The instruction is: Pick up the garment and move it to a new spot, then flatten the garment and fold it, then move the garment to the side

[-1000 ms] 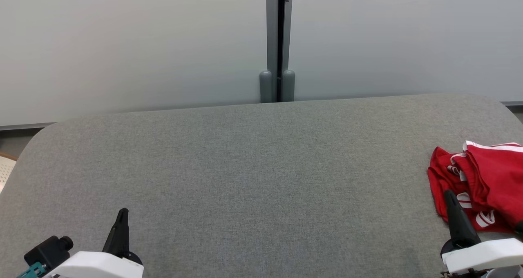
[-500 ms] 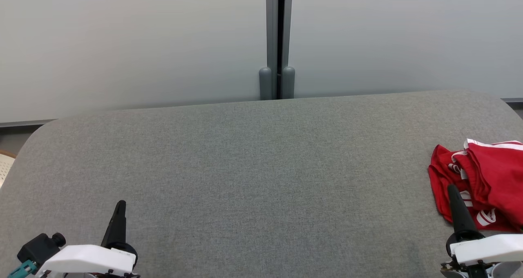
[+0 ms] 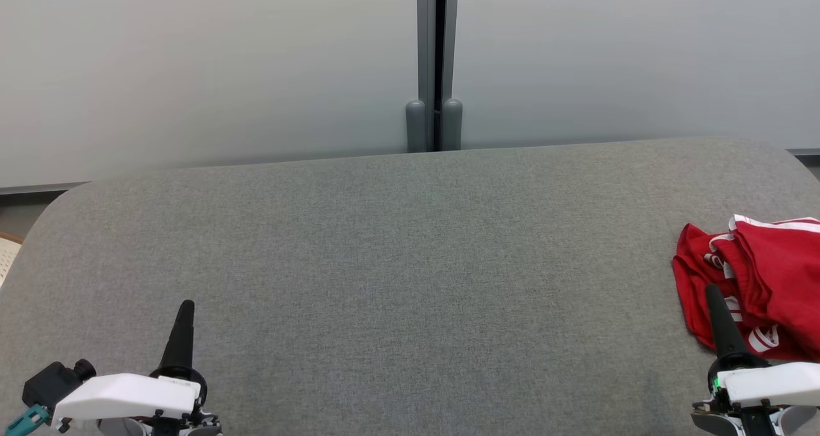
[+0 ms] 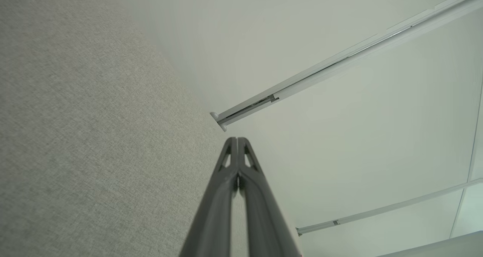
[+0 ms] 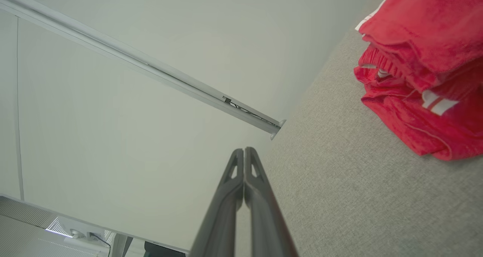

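A red garment point(image 3: 762, 282) with white stripes lies folded at the right edge of the grey padded table point(image 3: 410, 263); the right wrist view has it point(image 5: 422, 79) at the upper right. My right gripper point(image 3: 712, 292) point(image 5: 244, 150) is shut and empty, its tip in front of the garment's near left part, above the cloth. Low at the left, my left gripper point(image 3: 186, 306) point(image 4: 237, 140) is shut and empty over bare table.
A pale wall with a grey vertical post point(image 3: 435, 64) stands behind the table's far edge. The table's rounded corners show at the far left and far right. A pale perforated object point(image 3: 6, 257) peeks in at the left edge.
The head view has shifted slightly, so the table's far edge sits higher. Both grippers sit a little higher in the picture and remain shut. The garment has not moved.
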